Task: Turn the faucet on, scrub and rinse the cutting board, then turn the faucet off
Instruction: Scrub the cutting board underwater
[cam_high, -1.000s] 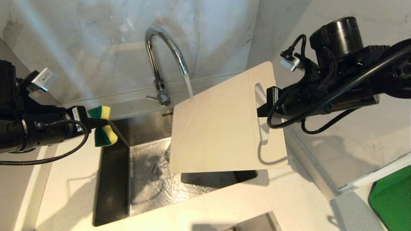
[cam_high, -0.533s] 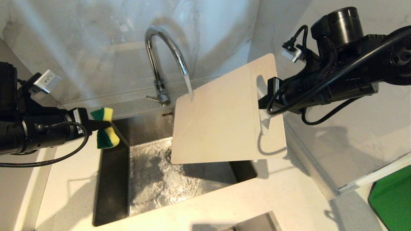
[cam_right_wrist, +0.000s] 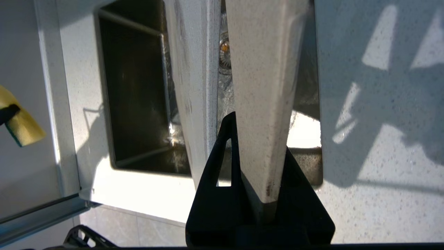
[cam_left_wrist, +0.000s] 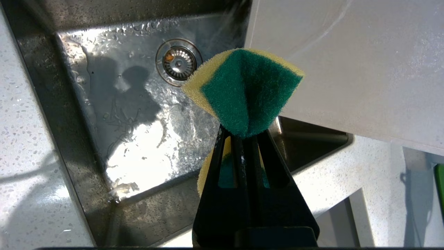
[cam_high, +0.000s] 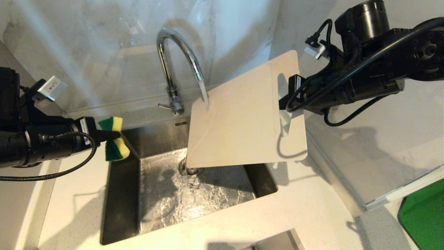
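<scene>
- Running: faucet [cam_high: 175, 66] at the back rim of the sink [cam_high: 121, 194], chrome spout arched forward, stream of water [cam_high: 204, 95] falling onto the upper far corner of the cutting board [cam_high: 236, 128].
- Held in the air over the right half of the sink: cutting board, off-white, tilted, the far end with the slot handle raised toward the right wall, the near lower corner hanging above the drain [cam_high: 189, 170].
- Clamped on the board's handle end: right gripper [cam_high: 286, 104], fingers pinching the strip beside the slot; in the right wrist view the board's edge [cam_right_wrist: 263, 104] sandwiched between the black fingers [cam_right_wrist: 222, 163].
- Parked at the left of the sink, above the counter [cam_high: 79, 194]: left gripper [cam_high: 107, 135], fingers squeezed tight on a yellow-and-green sponge [cam_high: 114, 138], the sponge pinched in the middle so both ends flare out.
- In the left wrist view: green scouring face of the sponge [cam_left_wrist: 248, 93] forward, near the board's edge but apart from it.
- Wet and glinting: steel basin floor below the board.
- At the lower right corner: green slab [cam_high: 423, 215] on the counter, well apart from the sink.
</scene>
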Tool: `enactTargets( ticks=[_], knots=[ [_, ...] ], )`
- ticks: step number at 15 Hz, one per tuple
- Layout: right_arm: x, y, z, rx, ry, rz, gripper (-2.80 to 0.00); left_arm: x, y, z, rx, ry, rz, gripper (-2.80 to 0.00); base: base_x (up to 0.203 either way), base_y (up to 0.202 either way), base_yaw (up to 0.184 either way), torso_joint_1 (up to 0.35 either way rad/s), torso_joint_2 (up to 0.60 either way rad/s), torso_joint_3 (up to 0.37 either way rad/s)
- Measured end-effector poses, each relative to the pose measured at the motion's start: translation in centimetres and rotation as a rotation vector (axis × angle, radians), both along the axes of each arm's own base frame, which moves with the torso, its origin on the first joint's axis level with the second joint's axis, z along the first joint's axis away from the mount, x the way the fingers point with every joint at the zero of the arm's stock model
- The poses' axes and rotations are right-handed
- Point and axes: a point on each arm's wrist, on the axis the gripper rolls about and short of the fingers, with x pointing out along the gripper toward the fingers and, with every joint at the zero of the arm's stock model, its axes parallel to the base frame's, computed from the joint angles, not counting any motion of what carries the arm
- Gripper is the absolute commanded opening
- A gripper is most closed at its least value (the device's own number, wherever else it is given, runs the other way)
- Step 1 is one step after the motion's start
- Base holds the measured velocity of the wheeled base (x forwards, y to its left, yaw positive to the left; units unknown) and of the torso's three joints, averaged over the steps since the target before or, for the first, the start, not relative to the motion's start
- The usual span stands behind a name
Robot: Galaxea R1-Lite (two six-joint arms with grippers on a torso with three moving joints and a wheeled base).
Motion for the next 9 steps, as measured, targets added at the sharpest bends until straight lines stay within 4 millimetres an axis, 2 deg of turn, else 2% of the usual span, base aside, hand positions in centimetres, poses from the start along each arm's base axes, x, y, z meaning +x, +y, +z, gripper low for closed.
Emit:
enactTargets(
  ticks=[5,9],
  knots=[
    [-0.7,-0.1,-0.9,-0.010,0.063,0.008,-2.80,0.0,0.0,0.0,0.000,0.000,0.000,-2.80,0.000,0.000,0.000,0.000,0.00,0.000],
    [-3.2,0.2,-2.2,-0.027,0.125,0.043,-2.80,0.0,-0.4,-0.1,0.004,0.004,-0.015,-2.80,0.000,0.000,0.000,0.000,0.00,0.000]
  ],
)
